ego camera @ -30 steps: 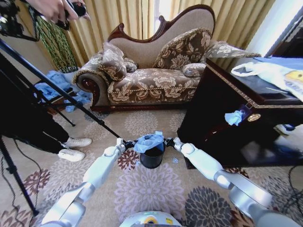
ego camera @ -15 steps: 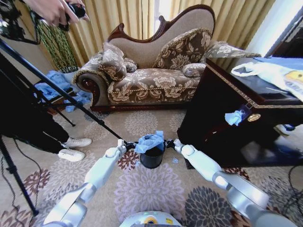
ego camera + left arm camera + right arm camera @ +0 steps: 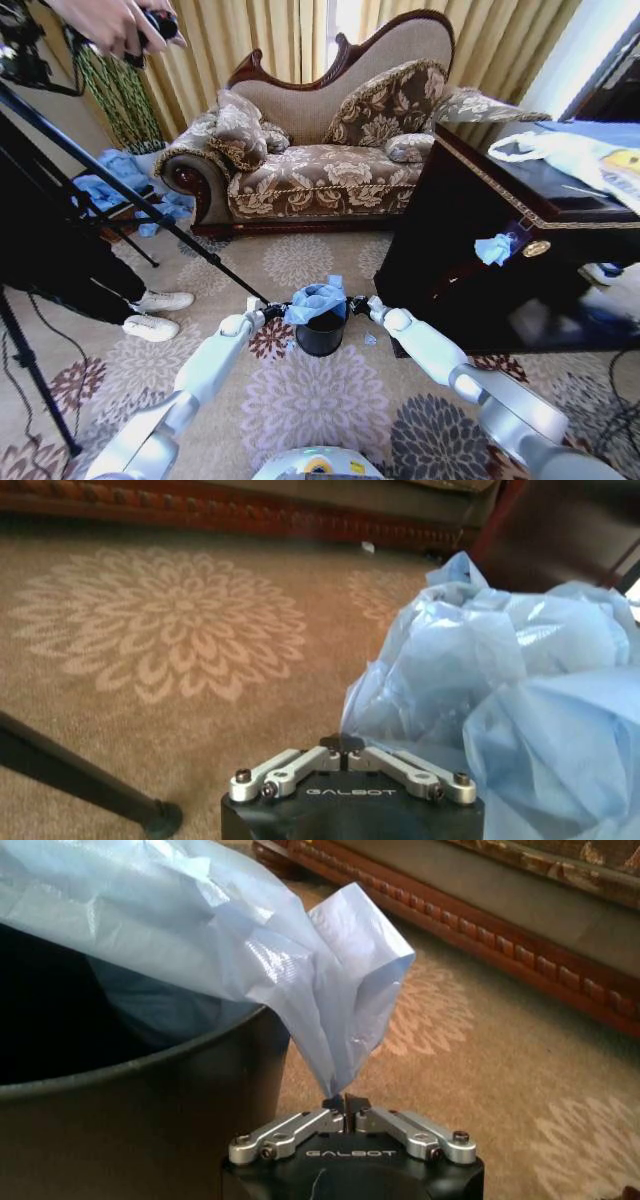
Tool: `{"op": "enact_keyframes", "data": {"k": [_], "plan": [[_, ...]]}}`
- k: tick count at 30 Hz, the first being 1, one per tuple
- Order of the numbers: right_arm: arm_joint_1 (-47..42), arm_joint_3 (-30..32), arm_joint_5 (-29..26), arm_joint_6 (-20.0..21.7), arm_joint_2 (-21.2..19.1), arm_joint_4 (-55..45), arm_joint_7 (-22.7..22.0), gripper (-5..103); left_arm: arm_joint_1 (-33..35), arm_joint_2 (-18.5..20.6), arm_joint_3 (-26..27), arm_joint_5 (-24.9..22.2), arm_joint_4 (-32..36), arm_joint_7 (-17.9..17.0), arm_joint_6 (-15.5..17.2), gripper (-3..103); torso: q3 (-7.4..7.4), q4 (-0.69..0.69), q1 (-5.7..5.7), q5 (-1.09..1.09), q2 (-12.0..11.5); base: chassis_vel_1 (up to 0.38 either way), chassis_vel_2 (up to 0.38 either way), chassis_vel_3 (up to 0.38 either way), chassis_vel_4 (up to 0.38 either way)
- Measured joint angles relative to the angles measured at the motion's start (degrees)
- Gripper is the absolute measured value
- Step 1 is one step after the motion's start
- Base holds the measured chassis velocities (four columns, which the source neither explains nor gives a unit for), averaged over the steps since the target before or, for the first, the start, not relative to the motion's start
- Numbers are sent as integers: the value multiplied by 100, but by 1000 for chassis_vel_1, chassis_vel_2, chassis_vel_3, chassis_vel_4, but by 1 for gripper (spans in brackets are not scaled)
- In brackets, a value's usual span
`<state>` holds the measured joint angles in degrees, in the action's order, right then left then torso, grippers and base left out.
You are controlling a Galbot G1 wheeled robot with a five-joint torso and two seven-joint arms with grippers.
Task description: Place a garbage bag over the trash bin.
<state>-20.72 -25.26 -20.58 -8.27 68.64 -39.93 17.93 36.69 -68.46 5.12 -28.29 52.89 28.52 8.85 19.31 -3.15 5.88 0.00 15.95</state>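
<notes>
From up on the robot's head, one camera looks forward and down across the patterned carpet [image 3: 300, 400] toward the sofa [image 3: 320, 150], taking in both arms from well back. The other two sit right behind each tool, aimed along its fingers and very close. The left tool [image 3: 343, 744] camera faces the garbage bag [image 3: 500, 697] just ahead; the right tool [image 3: 344, 1104] camera faces the trash bin [image 3: 130, 1125] rim beside it. All three share bag and carpet.
</notes>
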Motion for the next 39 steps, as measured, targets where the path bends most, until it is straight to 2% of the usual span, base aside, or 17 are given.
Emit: {"op": "enact_keyframes", "data": {"k": [9,10,12,14,15,16,17,21,23,25,26,28,29,30,34,36,39], "plan": [[0,-40,64,-12,39,73,-134,0,91,61,26,9,61,5,-80,-3,0,-2,0,0,0,0,0,0,0],[0,-81,32,-12,36,4,-187,5,119,77,35,7,94,-28,-120,8,0,-1,0,0,0,0,0,0,0],[-7,-122,-16,-10,25,-76,-248,11,138,88,39,7,119,-47,-162,8,0,0,0,0,0,0,0,0,0],[-15,-144,-45,-8,16,-121,-291,11,149,95,41,7,132,-58,-183,13,0,1,0,0,0,0,0,0,0],[-33,-169,-86,-3,-6,-193,-353,16,171,108,42,6,158,-77,-211,19,0,1,0,0,0,0,0,0,0],[-41,-176,-104,0,-19,-225,-384,21,184,114,44,6,172,-83,-221,19,0,1,0,0,0,0,0,0,0],[-62,-180,-171,15,-74,-336,-494,27,235,140,57,7,232,-107,-244,29,0,0,0,0,0,0,0,0,0],[-68,-138,-227,28,-157,-445,-591,38,320,191,94,30,325,-127,-273,40,0,-1,0,0,0,0,0,0,0],[-76,-52,-239,29,-240,-534,-683,49,410,243,150,86,434,-141,-301,51,0,0,0,0,0,0,0,0,0],[-90,14,-249,29,-276,-580,-736,49,471,274,175,99,513,-164,-309,56,0,0,0,0,0,0,0,0,0],[-97,47,-253,29,-292,-602,-761,60,497,284,183,103,541,-174,-314,56,0,0,0,0,0,0,0,0,0],[-139,208,-259,19,-346,-658,-830,71,607,319,216,144,655,-200,-332,67,0,0,0,0,0,0,0,0,0],[-139,208,-259,19,-346,-658,-830,71,607,319,216,144,655,-200,-332,67,0,0,0,0,0,0,0,0,0],[-156,273,-259,10,-362,-669,-872,71,647,326,226,179,686,-208,-347,72,0,-1,0,0,0,0,0,0,0],[-300,559,-314,-10,-499,-915,-1112,92,887,392,318,306,943,-252,-391,93,1,-1,0,1,0,0,0,0,0],[-336,607,-349,-2,-530,-994,-1165,92,919,408,335,308,991,-260,-391,93,1,0,1,0,0,0,0,0,0],[-567,824,-586,86,-670,-1453,-1455,99,1076,486,441,346,1269,-276,-389,99,1,2,0,1,0,0,0,0,0]]}}
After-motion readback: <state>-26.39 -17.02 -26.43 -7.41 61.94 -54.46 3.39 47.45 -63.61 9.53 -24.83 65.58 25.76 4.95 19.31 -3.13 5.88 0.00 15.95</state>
